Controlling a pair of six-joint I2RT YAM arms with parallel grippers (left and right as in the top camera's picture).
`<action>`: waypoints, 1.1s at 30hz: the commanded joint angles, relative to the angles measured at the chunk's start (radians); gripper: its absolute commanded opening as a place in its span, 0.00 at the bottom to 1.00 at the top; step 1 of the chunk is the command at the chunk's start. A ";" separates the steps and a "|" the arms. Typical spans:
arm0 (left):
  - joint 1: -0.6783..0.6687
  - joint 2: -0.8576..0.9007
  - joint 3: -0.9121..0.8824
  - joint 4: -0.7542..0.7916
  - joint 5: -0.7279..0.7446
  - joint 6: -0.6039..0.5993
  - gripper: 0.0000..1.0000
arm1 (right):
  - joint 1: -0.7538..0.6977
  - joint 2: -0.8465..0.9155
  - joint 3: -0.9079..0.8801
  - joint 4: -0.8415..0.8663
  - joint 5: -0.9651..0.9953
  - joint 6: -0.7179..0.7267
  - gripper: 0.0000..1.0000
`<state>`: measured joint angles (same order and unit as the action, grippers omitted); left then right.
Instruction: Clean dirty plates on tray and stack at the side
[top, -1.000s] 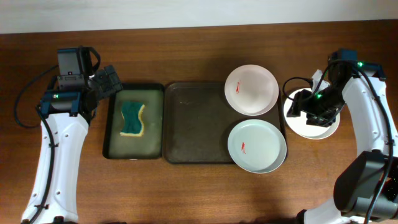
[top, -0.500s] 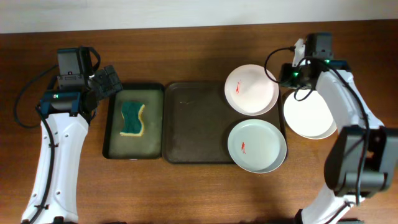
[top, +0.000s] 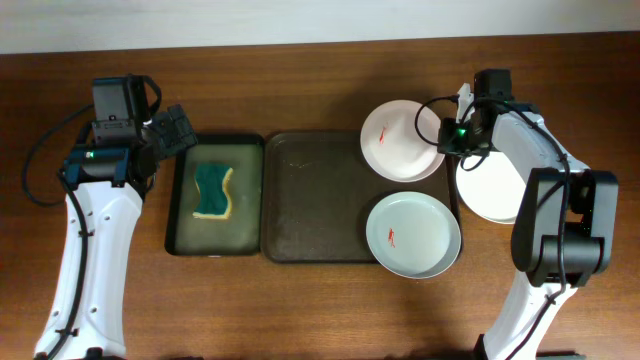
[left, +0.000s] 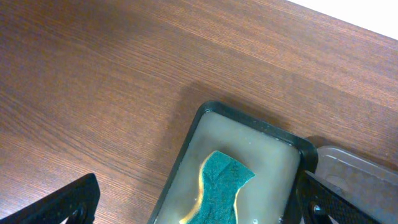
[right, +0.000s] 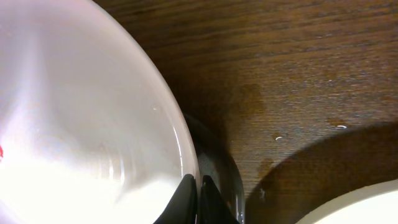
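Observation:
Two white plates with red smears rest on the right end of the dark brown tray (top: 315, 200): a far plate (top: 398, 143) and a near plate (top: 412, 234). A third plate (top: 497, 188), with no smear showing, lies on the table to the right of the tray. My right gripper (top: 447, 138) is shut on the far plate's right rim. In the right wrist view its fingers (right: 199, 190) pinch that plate's (right: 81, 124) edge just over the tray rim (right: 219, 168). My left gripper (top: 172, 130) hangs open above the sponge tray's far left corner.
A smaller black tray (top: 180, 205) left of the brown one holds a green and yellow sponge (top: 213, 192) in shallow water. The left wrist view shows the sponge (left: 221, 186) between my wide-apart fingertips (left: 71, 202). Bare wood surrounds both trays.
My right gripper left the side plate, swung left to the far plate's right rim and shut on it. The left arm stayed still.

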<state>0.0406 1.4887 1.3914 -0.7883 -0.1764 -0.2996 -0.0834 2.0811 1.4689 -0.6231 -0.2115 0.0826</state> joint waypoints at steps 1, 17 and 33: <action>0.002 0.004 0.000 0.001 -0.004 0.001 0.99 | 0.005 -0.038 0.018 -0.024 -0.148 0.003 0.04; 0.002 0.004 0.000 0.002 -0.004 0.001 0.99 | 0.386 -0.160 -0.078 -0.192 0.014 0.253 0.04; 0.002 0.004 0.000 0.002 -0.004 0.001 0.99 | 0.387 -0.160 -0.238 0.016 0.087 0.301 0.28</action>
<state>0.0406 1.4887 1.3914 -0.7883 -0.1764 -0.2996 0.2974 1.9236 1.2411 -0.6258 -0.1345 0.3706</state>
